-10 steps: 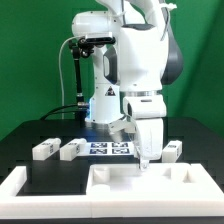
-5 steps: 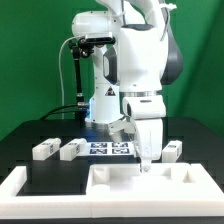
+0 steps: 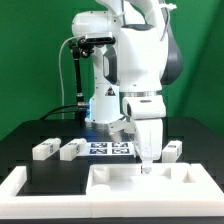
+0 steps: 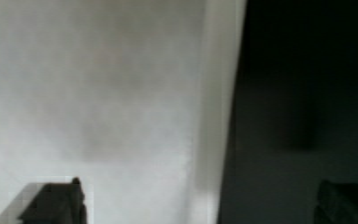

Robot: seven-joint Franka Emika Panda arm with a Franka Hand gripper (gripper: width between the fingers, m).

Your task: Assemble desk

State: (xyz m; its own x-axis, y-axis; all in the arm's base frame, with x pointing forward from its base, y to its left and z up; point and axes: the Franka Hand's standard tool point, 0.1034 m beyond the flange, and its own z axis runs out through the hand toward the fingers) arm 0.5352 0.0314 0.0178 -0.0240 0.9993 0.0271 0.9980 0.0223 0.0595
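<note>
The desk slab (image 3: 140,178), white with a raised rim, lies at the front of the black table. My gripper (image 3: 146,166) points straight down at the slab's far rim. In the wrist view the slab (image 4: 87,100) fills one side as a blurred white surface, with dark table beside it. My gripper (image 4: 197,205) is open: its dark fingertips (image 4: 51,205) stand far apart on either side of the slab's edge, with nothing clamped. Two white block legs (image 3: 44,149) (image 3: 72,150) lie at the exterior view's left and one (image 3: 172,150) at its right.
The marker board (image 3: 108,149) lies flat behind the slab, between the legs. A white frame (image 3: 18,186) borders the table's front corner on the exterior view's left. The robot's base and a cable post (image 3: 80,80) stand at the back.
In the exterior view the arm stays where it was. The slab and the legs have not shifted.
</note>
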